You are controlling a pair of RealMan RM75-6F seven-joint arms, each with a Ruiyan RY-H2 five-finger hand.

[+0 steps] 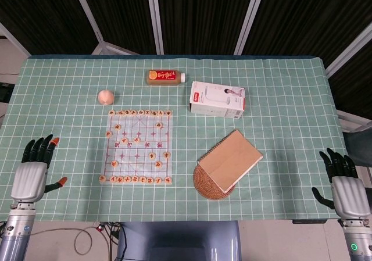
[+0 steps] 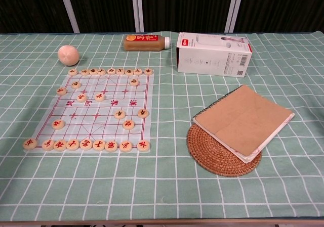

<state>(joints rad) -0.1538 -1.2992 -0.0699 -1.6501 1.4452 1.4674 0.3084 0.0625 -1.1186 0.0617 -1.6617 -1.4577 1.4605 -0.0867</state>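
Note:
My left hand (image 1: 32, 171) hovers at the table's near left corner, fingers spread, holding nothing. At the near right edge my right hand (image 1: 343, 185) is likewise spread and empty. Neither hand shows in the chest view. Between them lies a Chinese chess board (image 1: 138, 146) (image 2: 96, 109) with several round wooden pieces on it. A brown spiral notebook (image 1: 231, 158) (image 2: 244, 120) rests tilted on a woven round coaster (image 1: 206, 183) (image 2: 217, 155). The left hand is nearest the board, the right hand nearest the notebook, both well apart from them.
A peach-coloured ball (image 1: 105, 96) (image 2: 68, 55) sits beyond the board's far left corner. A drink bottle (image 1: 165, 76) (image 2: 147, 42) lies on its side at the back. A white and red box (image 1: 217, 99) (image 2: 213, 54) lies right of it. A green checked cloth (image 1: 279, 121) covers the table.

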